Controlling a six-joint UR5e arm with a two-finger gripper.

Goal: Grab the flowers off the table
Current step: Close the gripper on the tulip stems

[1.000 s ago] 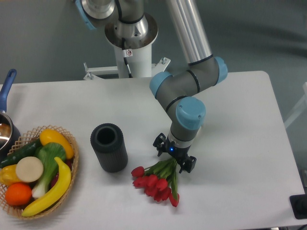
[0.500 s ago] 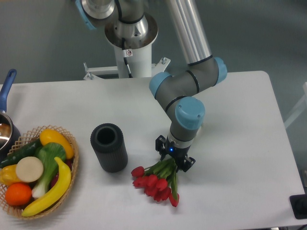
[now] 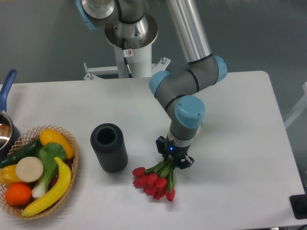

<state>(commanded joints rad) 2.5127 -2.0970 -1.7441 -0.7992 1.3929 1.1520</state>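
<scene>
- The scene is a white table (image 3: 240,124) with rounded corners, in front of a grey-green wall; the white base of the robot stands behind the far edge.
- The gripper (image 3: 173,158) is low over the table and its two fingers are closed around the green stems of the flowers (image 3: 154,179). The gap between them is narrow, so I judge this is a real grasp and not only a touch.
- The flowers are in the front middle part of the table. The red buds fan out toward the camera and to the left of the gripper, and the stems go up into the fingers.
- I cannot tell if the buds rest on the table or are a little above it.
- The grasp is on the stems, I think because they are thin and bundled together, while the buds are soft and wide.
- The wrist points almost straight down, which suits a lift directly upward.
- Just to the left of the flowers stands a dark cylinder (image 3: 109,147) with an open top, near them but not touching.
- Farther left there is a woven basket (image 3: 73,160) with toy vegetables and fruit, and at the left edge a pot (image 3: 5,130) with a blue handle.
- A small label is on the robot base, but it is too small to read. No other writing is visible.
</scene>
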